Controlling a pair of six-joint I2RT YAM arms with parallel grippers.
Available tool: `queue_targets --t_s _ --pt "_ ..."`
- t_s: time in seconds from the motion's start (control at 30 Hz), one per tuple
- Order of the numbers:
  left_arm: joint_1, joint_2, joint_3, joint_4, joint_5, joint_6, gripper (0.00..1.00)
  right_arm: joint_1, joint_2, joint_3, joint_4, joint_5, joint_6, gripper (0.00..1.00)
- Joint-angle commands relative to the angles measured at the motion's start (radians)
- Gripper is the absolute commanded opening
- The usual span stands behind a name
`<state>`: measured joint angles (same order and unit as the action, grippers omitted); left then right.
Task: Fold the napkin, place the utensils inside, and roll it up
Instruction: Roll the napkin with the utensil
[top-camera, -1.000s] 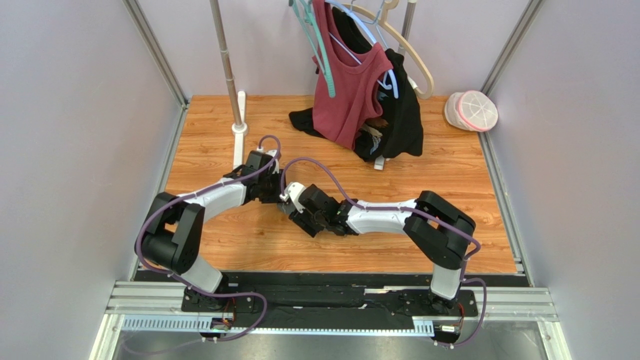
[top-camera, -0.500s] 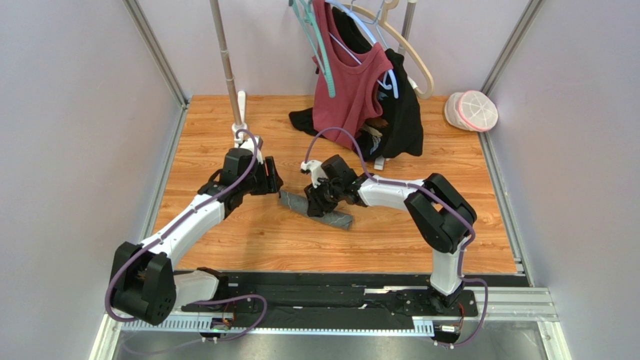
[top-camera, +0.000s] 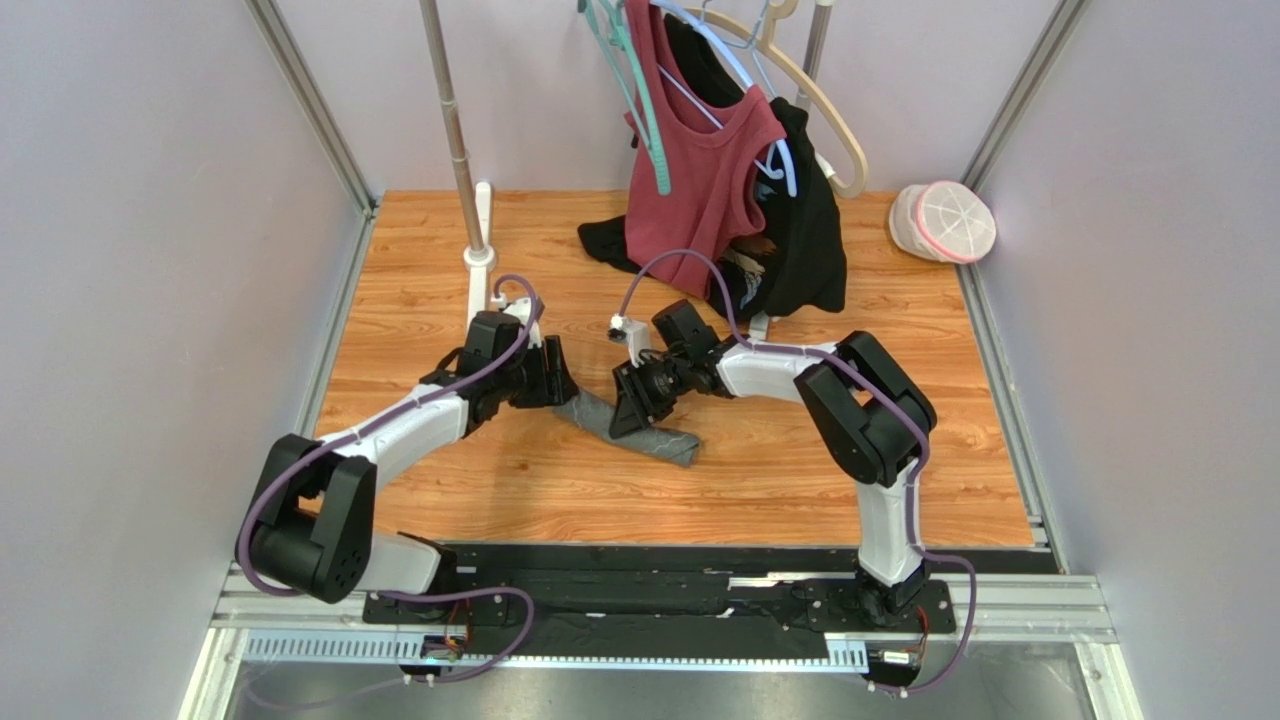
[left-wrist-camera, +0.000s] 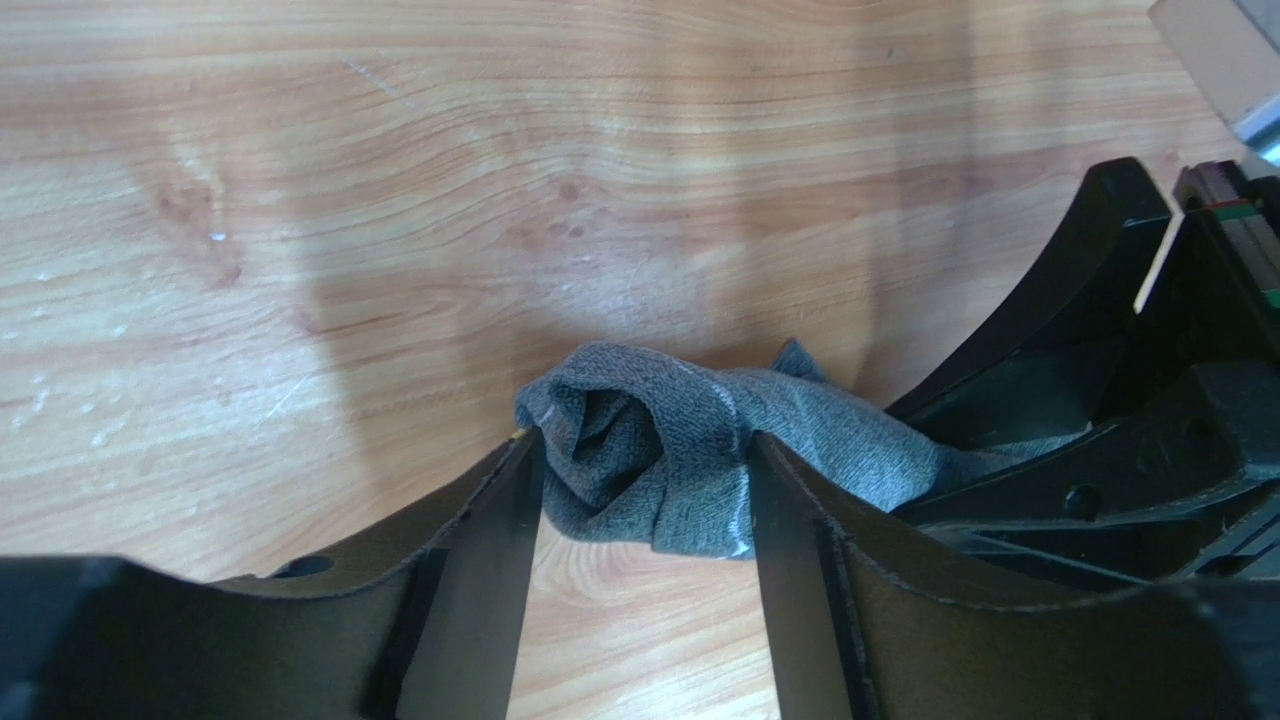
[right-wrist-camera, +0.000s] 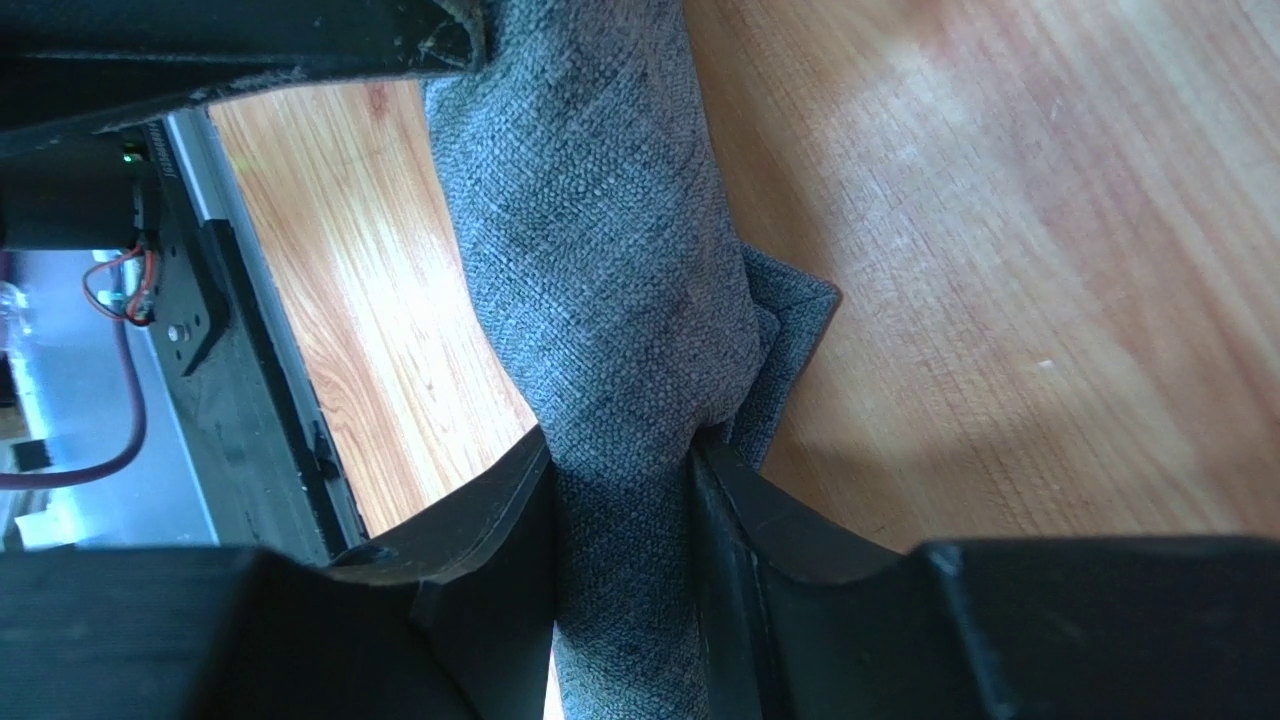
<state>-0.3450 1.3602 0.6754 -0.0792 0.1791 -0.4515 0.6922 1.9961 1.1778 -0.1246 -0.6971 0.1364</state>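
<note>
The napkin (top-camera: 661, 435) is a dark grey roll lying slantwise on the wooden table (top-camera: 842, 480). My left gripper (top-camera: 559, 384) is at the roll's upper left end. In the left wrist view that coiled end of the napkin (left-wrist-camera: 661, 450) sits right at the tips, and the left gripper (left-wrist-camera: 639, 458) stands open on either side of it. My right gripper (top-camera: 639, 393) comes in from the right. In its wrist view the right gripper (right-wrist-camera: 624, 473) is shut on the napkin (right-wrist-camera: 601, 270), pinching the roll narrow. The utensils are hidden.
A maroon top (top-camera: 699, 180) and a black garment (top-camera: 809, 240) hang from hangers at the back. A metal pole (top-camera: 451, 120) rises from a white base (top-camera: 481, 248) at the back left. A pink-white round container (top-camera: 944, 221) lies in the far right corner.
One second ago both grippers crowded over the napkin and hid it. The right gripper has since narrowed onto the roll. The left gripper widened and now sits at the roll's end.
</note>
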Motion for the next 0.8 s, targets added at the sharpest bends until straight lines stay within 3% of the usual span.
queue_targets --t_s 0.0,0.1,0.17,0.27,0.5,0.77 --pt "0.003 0.033 0.012 0.068 0.039 -0.012 0.49 -0.005 0.055 -0.009 -0.092 -0.013 0.019 0.39" --pt "0.003 0.063 0.015 0.064 0.054 -0.015 0.28 -0.008 0.041 -0.006 -0.092 -0.01 0.022 0.44" --pt "0.003 0.086 0.018 0.053 0.051 -0.016 0.17 -0.011 0.029 0.0 -0.098 -0.005 0.022 0.54" --pt "0.003 0.118 0.032 0.029 0.043 -0.016 0.09 -0.011 -0.016 0.008 -0.116 0.027 0.017 0.61" --pt "0.003 0.207 0.119 -0.033 0.045 -0.01 0.04 0.01 -0.172 -0.026 -0.126 0.203 -0.021 0.66" --pt "0.005 0.269 0.179 -0.082 0.053 0.01 0.03 0.159 -0.316 -0.153 -0.004 0.556 -0.132 0.67"
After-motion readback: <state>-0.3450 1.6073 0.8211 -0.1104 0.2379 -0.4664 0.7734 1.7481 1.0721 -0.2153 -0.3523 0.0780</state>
